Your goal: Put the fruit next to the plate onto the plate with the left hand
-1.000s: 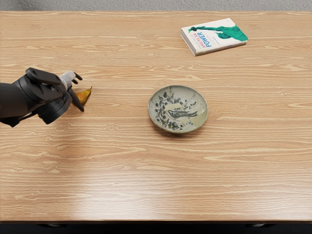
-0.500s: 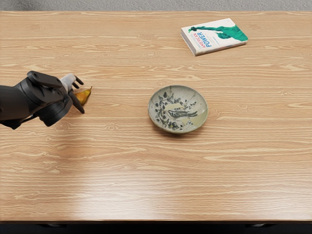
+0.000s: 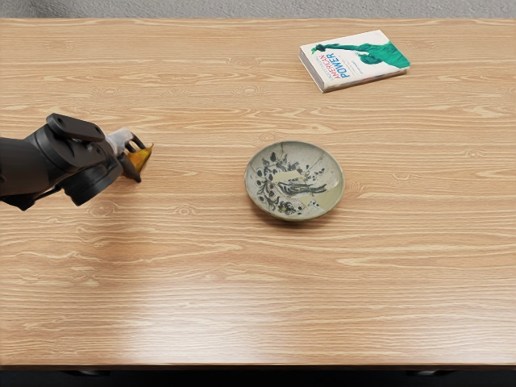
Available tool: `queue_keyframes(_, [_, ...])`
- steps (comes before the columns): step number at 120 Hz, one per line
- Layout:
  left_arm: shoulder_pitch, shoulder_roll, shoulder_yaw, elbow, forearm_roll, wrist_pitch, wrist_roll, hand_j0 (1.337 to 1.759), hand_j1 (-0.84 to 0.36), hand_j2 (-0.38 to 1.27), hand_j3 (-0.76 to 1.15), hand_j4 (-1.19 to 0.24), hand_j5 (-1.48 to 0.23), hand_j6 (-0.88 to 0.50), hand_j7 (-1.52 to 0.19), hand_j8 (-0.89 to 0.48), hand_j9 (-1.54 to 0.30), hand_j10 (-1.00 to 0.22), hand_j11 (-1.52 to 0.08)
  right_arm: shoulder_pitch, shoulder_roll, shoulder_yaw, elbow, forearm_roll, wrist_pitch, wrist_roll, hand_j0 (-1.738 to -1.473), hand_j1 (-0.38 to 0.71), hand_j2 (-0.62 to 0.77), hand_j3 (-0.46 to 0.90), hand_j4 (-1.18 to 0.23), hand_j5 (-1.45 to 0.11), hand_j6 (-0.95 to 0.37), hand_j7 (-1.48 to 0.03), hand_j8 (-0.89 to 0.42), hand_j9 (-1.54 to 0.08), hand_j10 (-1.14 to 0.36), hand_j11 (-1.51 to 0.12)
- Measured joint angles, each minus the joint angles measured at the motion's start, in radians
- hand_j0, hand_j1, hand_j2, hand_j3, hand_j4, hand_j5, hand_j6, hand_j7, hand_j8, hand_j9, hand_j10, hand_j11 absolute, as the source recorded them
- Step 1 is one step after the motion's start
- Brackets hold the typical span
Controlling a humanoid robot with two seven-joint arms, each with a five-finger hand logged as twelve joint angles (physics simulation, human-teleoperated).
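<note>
Head view is showing the left hand (image 3: 111,158) reaching in from the left edge and working at the grasp, the first step of the task. Its dark fingers (image 3: 131,171) are curling round the near end of the fruit (image 3: 143,155), a small yellow-orange piece whose pointed tip is poking out toward the plate (image 3: 251,179); how firmly they are gripping I cannot tell, since the hand is hiding most of the contact. The fruit is sitting low over the table (image 3: 242,282), well apart from the plate to its right, and whether it is touching the wood is hard to say. I am judging that the next move is calling for a secure hold, a lift, and a carry rightward to the plate. Over at the far side a book (image 3: 353,59) is lying out of the way.
</note>
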State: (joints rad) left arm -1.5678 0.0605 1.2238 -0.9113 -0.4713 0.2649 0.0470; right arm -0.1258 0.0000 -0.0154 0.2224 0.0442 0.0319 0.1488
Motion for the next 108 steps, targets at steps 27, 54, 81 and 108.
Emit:
queue_keyframes(27, [-0.009,0.018,-0.004,-0.003,-0.002,-0.022,-0.005,1.656,-0.41,0.17,0.18,-0.18,-0.88,-0.30,-0.77,-0.01,-0.99,-0.04,-1.00,0.000,0.000,0.000,0.000,0.000,0.000,0.000,-1.658,-0.34,0.00,0.00,-0.01,-0.01,-0.01,-0.01,-0.01,-0.01,-0.01,-0.01])
queue_keyframes(54, [-0.011,0.026,-0.006,-0.004,-0.003,-0.027,-0.011,1.655,-0.45,0.29,0.07,-0.30,-0.90,-0.42,-0.61,-0.07,-0.91,-0.11,-0.91,0.000,0.000,0.000,0.000,0.000,0.000,0.000,-1.658,-0.34,0.00,0.00,-0.01,-0.01,-0.01,-0.01,-0.01,-0.01,-0.01,-0.01])
queue_keyframes(81, [-0.013,0.031,-0.006,-0.007,-0.001,-0.027,-0.011,1.654,-0.44,0.27,0.02,-0.38,-0.91,-0.40,-0.64,-0.10,-0.86,-0.15,-0.86,0.000,0.000,0.000,0.000,0.000,0.000,0.000,-1.658,-0.34,0.00,0.00,-0.01,-0.01,-0.01,-0.01,-0.01,-0.01,-0.01,-0.01])
queue_keyframes(108, [-0.047,0.051,0.001,-0.025,-0.020,-0.094,0.007,1.653,-0.40,0.48,0.01,-0.65,-1.05,-0.51,-0.94,-0.46,-1.02,-0.56,-1.02,0.000,0.000,0.000,0.000,0.000,0.000,0.000,-1.658,-0.34,0.00,0.00,-0.01,-0.01,-0.01,-0.01,-0.01,-0.01,-0.01,-0.01])
